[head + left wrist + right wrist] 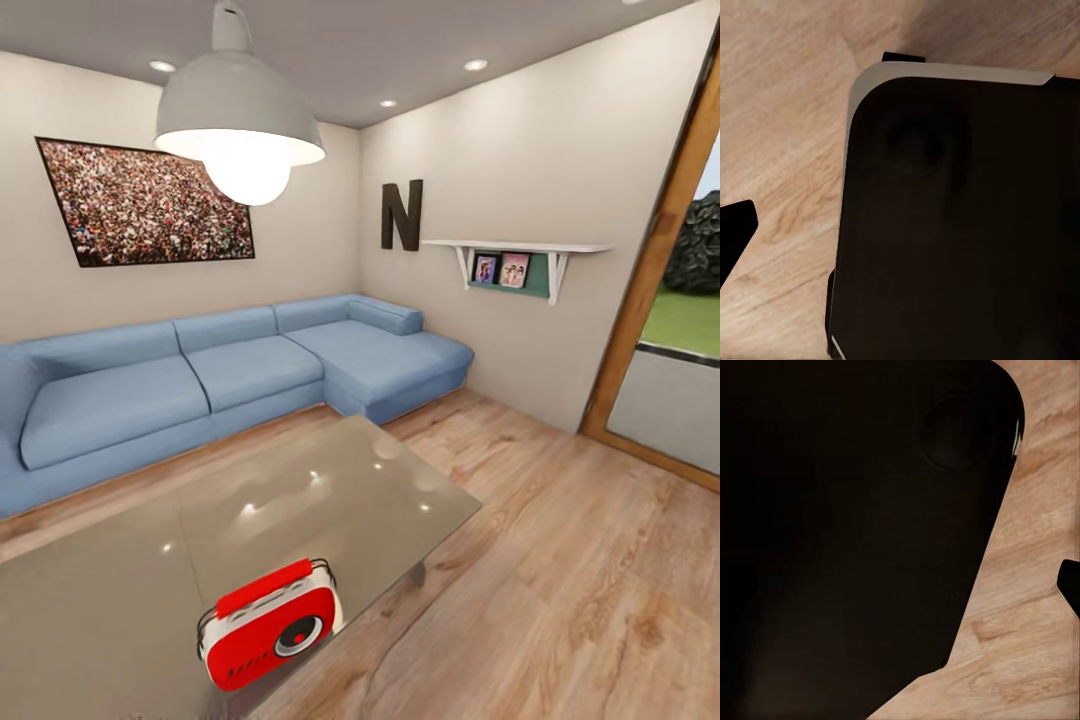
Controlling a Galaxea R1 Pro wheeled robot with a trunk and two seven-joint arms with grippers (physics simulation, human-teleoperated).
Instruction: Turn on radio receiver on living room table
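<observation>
The radio (268, 625) stands upright near the edge of the grey table (120, 590), at about six o'clock in my head view, dial facing me. The blue sofa (200, 385) runs behind the table from nine to one o'clock. My wrist cameras catch dark body panels over wood floor (780, 150), and I cannot tell whether my grippers are apart or together.

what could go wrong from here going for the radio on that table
1. The radio receiver stands at the near edge of the table, close to its corner; a push on it might tip it onto the wood floor.
2. The glossy tabletop looks slick, so the radio may slide instead of its control giving way.
3. Both wrist views show dark robot body and floor, so the arms seem low and must rise past the table edge.
</observation>
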